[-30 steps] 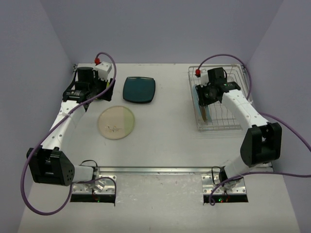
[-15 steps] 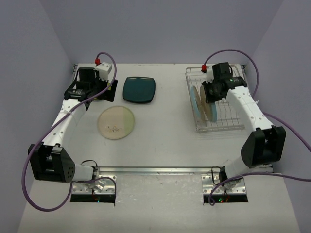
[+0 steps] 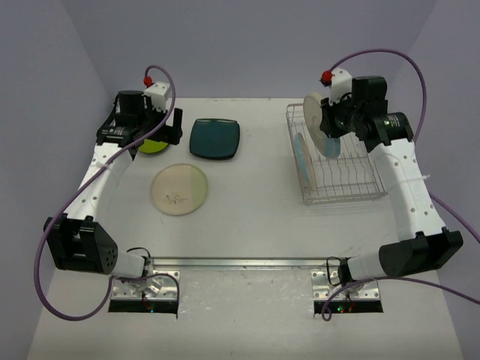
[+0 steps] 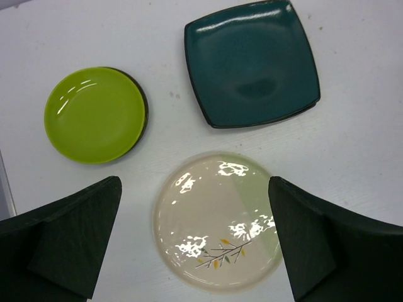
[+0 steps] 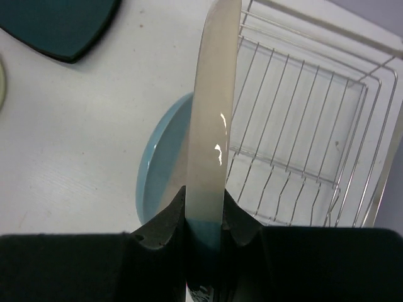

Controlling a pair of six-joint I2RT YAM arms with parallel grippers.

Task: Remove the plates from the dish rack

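My right gripper point(image 3: 330, 126) is shut on the rim of a cream plate point(image 3: 316, 118) and holds it upright above the left end of the silver wire dish rack point(image 3: 352, 180). In the right wrist view the plate point(image 5: 214, 107) stands edge-on between my gripper's point(image 5: 204, 214) pads. A pale blue plate point(image 3: 301, 154) stands in the rack's left slots, also seen in the right wrist view point(image 5: 154, 167). My left gripper point(image 3: 154, 129) is open and empty, high over the table. Below it lie a lime-green plate point(image 4: 94, 114), a dark teal square plate point(image 4: 252, 61) and a cream plate with a leaf sprig point(image 4: 217, 220).
The rack point(image 5: 308, 126) sits at the far right of the table, its other slots bare. The three flat plates point(image 3: 152, 145), point(image 3: 214, 139), point(image 3: 180, 189) lie in the left half. Grey walls close in on three sides.
My right gripper has lifted the cream plate up out of the rack. My left gripper has risen and drawn back, uncovering the lime-green plate on the table.
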